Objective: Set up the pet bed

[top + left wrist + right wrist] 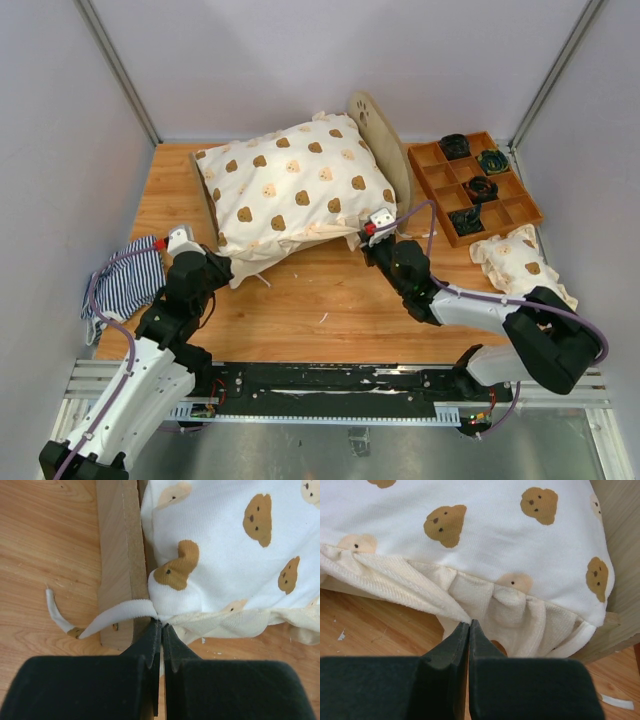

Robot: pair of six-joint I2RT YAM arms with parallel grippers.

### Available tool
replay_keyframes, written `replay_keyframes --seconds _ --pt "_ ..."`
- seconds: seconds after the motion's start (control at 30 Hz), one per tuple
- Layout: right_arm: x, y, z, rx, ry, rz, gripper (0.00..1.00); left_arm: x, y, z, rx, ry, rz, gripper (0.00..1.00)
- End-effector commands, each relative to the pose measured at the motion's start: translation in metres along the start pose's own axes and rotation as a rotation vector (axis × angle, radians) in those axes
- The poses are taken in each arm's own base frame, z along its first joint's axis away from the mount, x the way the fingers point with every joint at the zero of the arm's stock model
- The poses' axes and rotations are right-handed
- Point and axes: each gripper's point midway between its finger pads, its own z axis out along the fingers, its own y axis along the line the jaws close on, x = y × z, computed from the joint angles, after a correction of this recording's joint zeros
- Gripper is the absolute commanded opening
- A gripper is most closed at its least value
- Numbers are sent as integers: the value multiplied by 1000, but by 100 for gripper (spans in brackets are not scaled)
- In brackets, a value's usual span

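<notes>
On pet bed (375, 125), dog-print cushion (295, 180); left gripper (161, 626), right gripper (469, 624) both clenched on its hem.

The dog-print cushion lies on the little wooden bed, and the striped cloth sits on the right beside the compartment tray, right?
Not quite: the top view shows the striped cloth at the left edge of the table, far from the tray. The cushion does lie on the bed.
</notes>
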Motion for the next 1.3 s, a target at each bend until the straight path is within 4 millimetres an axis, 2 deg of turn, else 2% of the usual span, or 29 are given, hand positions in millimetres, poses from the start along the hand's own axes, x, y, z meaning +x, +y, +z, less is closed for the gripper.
replay_keyframes --seconds 0.0,0.13,0.23,0.33,0.43,0.5,0.63,0.73,0.8,0.97,1.1,1.2,1.27 --pt "-9 -19 -2 80 -38 51 0 -22 11 -3 -74 -88 4 0" --pt "-10 -31 -5 133 -48 54 0 -22 13 -3 -81 -95 -1 0" --pt "-18 -31 -6 128 -68 62 0 -23 14 -3 -81 -101 -4 0" --pt "-24 -24 -2 88 -70 70 0 -23 14 -3 -84 -98 -5 0" --pt "-17 -12 6 34 -33 81 1 -23 14 -4 -86 -100 -11 0" --pt "-7 -3 7 -2 16 102 9 -23 13 -5 -78 -97 -16 2" --pt "3 8 0 -56 68 159 33 -26 13 -7 -88 -101 -30 26" --pt "3 24 -7 -130 97 214 44 -31 9 -10 -77 -108 -56 39" --pt "-1 35 -11 -178 92 223 45 -37 0 -13 -39 -115 -76 47" --pt "-19 51 -11 -211 62 220 45 -61 -20 -25 34 -159 -68 55" --pt "-28 63 -7 -195 53 193 45 -74 -21 -29 20 -187 -55 59" --pt "-39 83 -8 -218 2 175 45 -77 -22 -28 24 -199 -12 61" --pt "-49 101 -7 -257 -38 156 44 -80 -25 -28 34 -202 19 67"
